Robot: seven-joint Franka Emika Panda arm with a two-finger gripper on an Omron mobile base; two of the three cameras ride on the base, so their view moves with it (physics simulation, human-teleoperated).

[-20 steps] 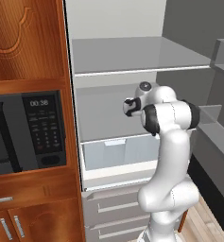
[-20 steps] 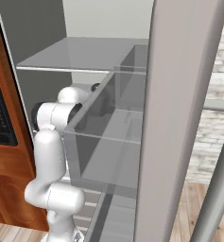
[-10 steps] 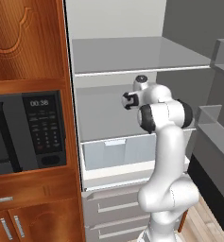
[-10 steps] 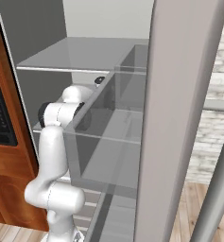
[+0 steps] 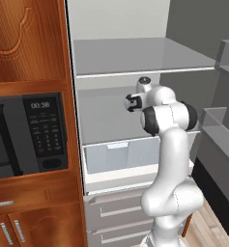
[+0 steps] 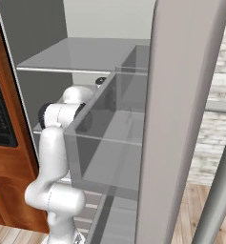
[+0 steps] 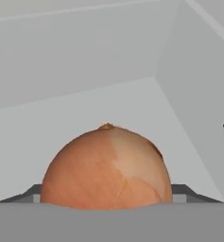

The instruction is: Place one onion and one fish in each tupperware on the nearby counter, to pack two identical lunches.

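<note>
Refrigerator (image 5: pixel 130 24): door stands open, which is why the arm can reach inside. The robot is parked square in front of it, beside the wooden cabinet holding the microwave (image 5: pixel 24 135).

Shelves: an upper glass shelf (image 5: pixel 135 55) and a lower one beneath it. The arm is extended into the gap between them, with the hand held roughly level. In my judgement this is because the item sits low on the lower shelf and is best taken from the side.

Containers: a pale crisper drawer (image 5: pixel 121 157) sits below the working shelf, front closed, contents not discernible. The translucent door bin (image 6: pixel 114 143) (seen from the right base view) has nothing in it that I can make out.

Gripper (image 5: pixel 130 102): jaws fairly wide apart, and from the hand view both fingertips (image 7: pixel 182 190) meet the flanks of the onion — judged a grip on it, not an empty opening.

Onion (image 7: pixel 106 168): the orange-brown one, on the grey shelf floor near the fridge's inner corner, squarely between the fingers. The wide jaw setting matches its girth.

Assessment: first pickup under way — no item has yet gone to a tupperware on the counter. The next move calls for a clean withdrawal under the upper shelf.
</note>
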